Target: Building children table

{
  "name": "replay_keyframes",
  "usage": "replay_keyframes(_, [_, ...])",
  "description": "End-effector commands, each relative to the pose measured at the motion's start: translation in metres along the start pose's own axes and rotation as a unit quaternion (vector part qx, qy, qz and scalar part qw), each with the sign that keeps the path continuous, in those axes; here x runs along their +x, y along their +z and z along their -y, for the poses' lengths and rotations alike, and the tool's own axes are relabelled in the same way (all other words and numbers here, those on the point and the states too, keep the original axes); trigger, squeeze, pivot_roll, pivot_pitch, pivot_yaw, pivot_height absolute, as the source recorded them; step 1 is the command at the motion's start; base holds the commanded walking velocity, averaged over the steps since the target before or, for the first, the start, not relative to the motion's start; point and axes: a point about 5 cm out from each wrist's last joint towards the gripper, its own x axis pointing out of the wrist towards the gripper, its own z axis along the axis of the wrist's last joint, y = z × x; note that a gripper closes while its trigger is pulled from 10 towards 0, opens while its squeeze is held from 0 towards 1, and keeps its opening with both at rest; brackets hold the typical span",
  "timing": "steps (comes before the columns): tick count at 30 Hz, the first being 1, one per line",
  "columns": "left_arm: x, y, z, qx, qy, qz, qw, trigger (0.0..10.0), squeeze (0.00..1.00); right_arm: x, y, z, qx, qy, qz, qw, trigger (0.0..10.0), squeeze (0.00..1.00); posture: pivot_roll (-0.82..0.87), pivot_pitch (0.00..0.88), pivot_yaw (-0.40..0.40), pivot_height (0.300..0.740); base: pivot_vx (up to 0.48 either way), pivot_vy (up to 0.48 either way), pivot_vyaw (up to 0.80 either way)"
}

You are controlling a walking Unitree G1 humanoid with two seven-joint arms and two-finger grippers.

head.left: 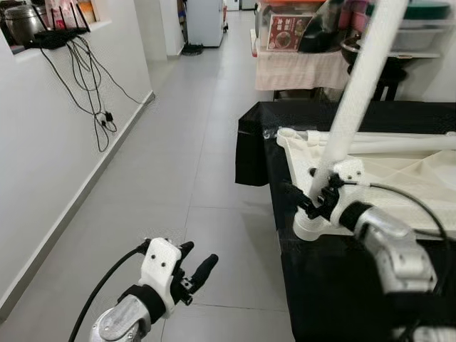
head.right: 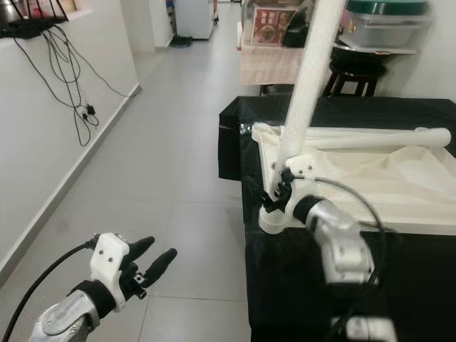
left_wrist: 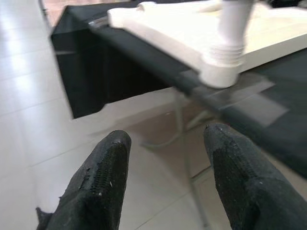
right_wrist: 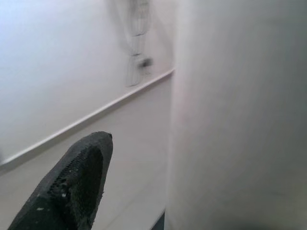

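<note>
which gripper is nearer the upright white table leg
Right. The right gripper is open at the upright white table leg near its base, while the left gripper hangs open over the floor, well off to the leg's left.

A black-draped table (head.left: 335, 285) carries the upturned white children's tabletop (head.left: 406, 178).

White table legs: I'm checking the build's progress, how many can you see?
2. One leg stands upright in the corner socket, with the right gripper open beside it; another leg lies across the tabletop. Others may be hidden.
</note>
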Motion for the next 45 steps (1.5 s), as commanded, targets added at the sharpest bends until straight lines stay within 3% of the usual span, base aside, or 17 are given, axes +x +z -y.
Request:
replay_keyframes(1, [0.003,0.000,0.002,-0.009,-0.016,0.007,1.000,10.0,0.00,0.011,-0.012,-0.010,0.021,0.058,-0.016,0.998,10.0,0.00,0.03,0.000,-0.022,0.740,0.000,0.000,0.00])
replay_keyframes(6, [0.006,0.003,0.005,-0.015,-0.035,0.014,0.999,10.0,0.00,0.019,-0.009,-0.005,0.020,0.071,-0.009,0.997,10.0,0.00,0.04,0.000,-0.024,0.740,0.000,0.000,0.00])
replay_keyframes(7, [0.008,0.003,0.006,-0.023,-0.048,0.016,0.998,10.0,0.00,0.024,-0.004,-0.002,0.022,0.078,0.002,0.997,0.0,0.00,0.04,0.000,-0.025,0.740,0.000,0.000,0.00])
replay_keyframes(14, [0.008,0.003,0.011,-0.040,-0.076,0.016,0.996,10.0,0.00,0.029,0.003,0.001,0.019,0.114,0.012,0.993,0.0,0.00,0.05,0.000,-0.024,0.740,0.000,0.000,0.00])
replay_keyframes(15, [0.008,0.002,0.011,-0.042,-0.079,0.016,0.996,0.0,0.00,0.028,0.002,0.002,0.017,0.113,0.010,0.993,0.0,0.00,0.04,0.000,-0.023,0.740,0.000,0.000,0.00])
replay_keyframes(21, [0.008,0.002,0.012,-0.041,-0.084,0.015,0.996,0.0,0.00,0.022,-0.007,0.000,0.014,0.118,0.002,0.993,0.0,0.00,0.04,0.000,-0.021,0.740,0.000,0.000,0.00])
replay_keyframes(24, [0.009,0.002,0.010,-0.040,-0.083,0.016,0.996,0.0,0.00,0.011,-0.020,-0.004,0.006,0.107,-0.006,0.994,0.0,0.00,0.03,0.000,-0.019,0.740,0.000,0.000,0.00])
replay_keyframes(31, [0.008,0.002,0.005,-0.040,-0.075,0.017,0.996,0.0,0.00,-0.006,-0.034,-0.023,0.045,0.056,-0.001,0.997,0.0,0.00,-0.01,0.000,0.002,0.740,0.000,0.000,0.00])
replay_keyframes(32, [0.008,0.001,0.004,-0.039,-0.073,0.016,0.996,0.0,0.00,-0.008,-0.036,-0.027,0.051,0.036,-0.003,0.998,0.0,0.00,-0.01,0.000,0.002,0.740,0.000,0.000,0.00])
replay_keyframes(33, [0.008,0.001,0.002,-0.036,-0.069,0.014,0.997,0.0,0.00,-0.005,-0.042,-0.020,0.040,-0.097,-0.029,0.994,0.0,0.00,-0.03,0.000,0.016,0.740,0.000,0.000,0.00])
replay_keyframes(34, [0.008,0.001,0.002,-0.036,-0.069,0.014,0.997,0.0,0.00,-0.005,-0.042,-0.020,0.040,-0.097,-0.029,0.994,0.0,0.00,-0.03,0.000,0.016,0.740,0.000,0.000,0.00])
replay_keyframes(35, [0.009,0.001,0.000,-0.033,-0.065,0.013,0.997,8.5,0.00,-0.013,-0.048,-0.011,0.040,-0.260,-0.049,0.964,0.0,0.00,-0.03,0.000,0.016,0.740,0.000,0.000,0.00])
replay_keyframes(36, [0.009,0.001,0.000,-0.031,-0.061,0.013,0.998,8.5,0.00,-0.022,-0.055,-0.011,0.055,-0.355,-0.063,0.931,0.0,0.00,-0.04,0.000,0.015,0.740,0.000,0.000,0.00])
replay_keyframes(37, [0.010,0.001,-0.001,-0.029,-0.061,0.012,0.998,10.0,0.00,-0.021,-0.057,-0.019,0.045,-0.383,-0.064,0.921,0.0,0.00,-0.03,0.000,0.019,0.740,0.000,0.000,0.00])
replay_keyframes(40, [0.012,0.002,-0.001,-0.024,-0.058,0.013,0.998,10.0,0.00,-0.011,-0.054,-0.023,0.036,-0.361,-0.050,0.931,0.0,0.00,-0.04,0.000,0.021,0.740,0.000,0.000,0.00])
replay_keyframes(45, [0.015,0.003,-0.004,-0.024,-0.049,0.016,0.998,10.0,0.00,0.000,-0.048,-0.024,0.033,-0.352,-0.048,0.934,0.0,0.00,-0.02,0.000,0.006,0.740,0.000,0.000,0.00])
